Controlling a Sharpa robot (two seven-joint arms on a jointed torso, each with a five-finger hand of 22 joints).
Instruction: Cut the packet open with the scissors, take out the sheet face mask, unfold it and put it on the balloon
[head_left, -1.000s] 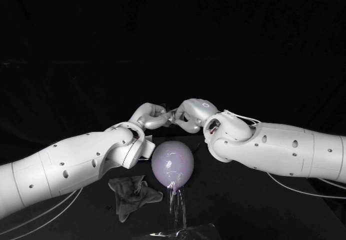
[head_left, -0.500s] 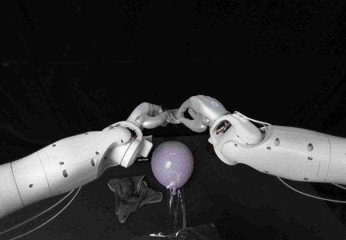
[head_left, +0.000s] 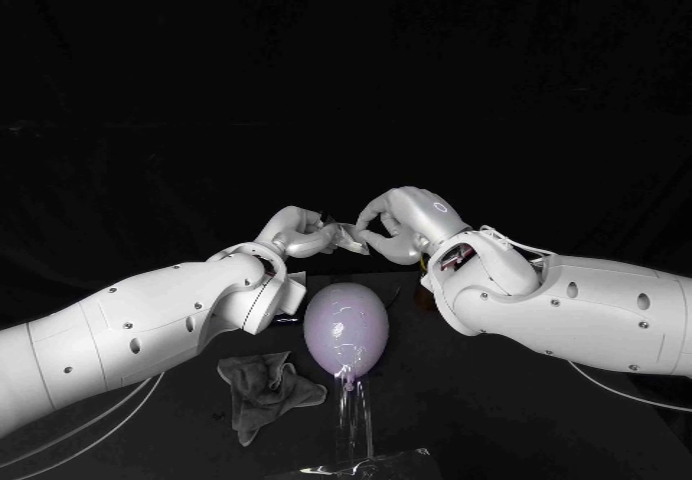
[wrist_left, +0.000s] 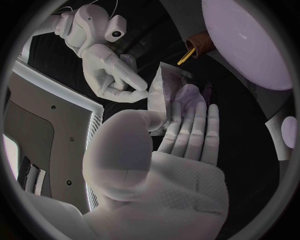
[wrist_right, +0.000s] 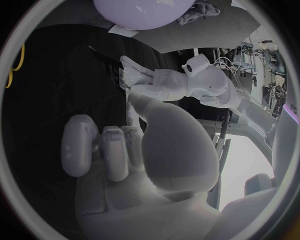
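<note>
Balloon (head_left: 346, 328) stands bare, no mask on it, with a crumpled grey cloth (head_left: 267, 388) beside it on the tabletop (head_left: 505, 400). Beyond it the left hand (head_left: 303, 235) grips the packet (wrist_left: 164, 95) and the right hand (head_left: 400, 225) pinches its edge, so extraction looks barely begun. Left wrist view shows the packet plainly. From the head view just a sliver appears between the 2 hands. Whether it is cut, I cannot tell.

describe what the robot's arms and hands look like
The left arm and right arm are rounded white shells dotted with small dark holes; the left hand and right hand are white too. Thin white cables trail under them.
</note>
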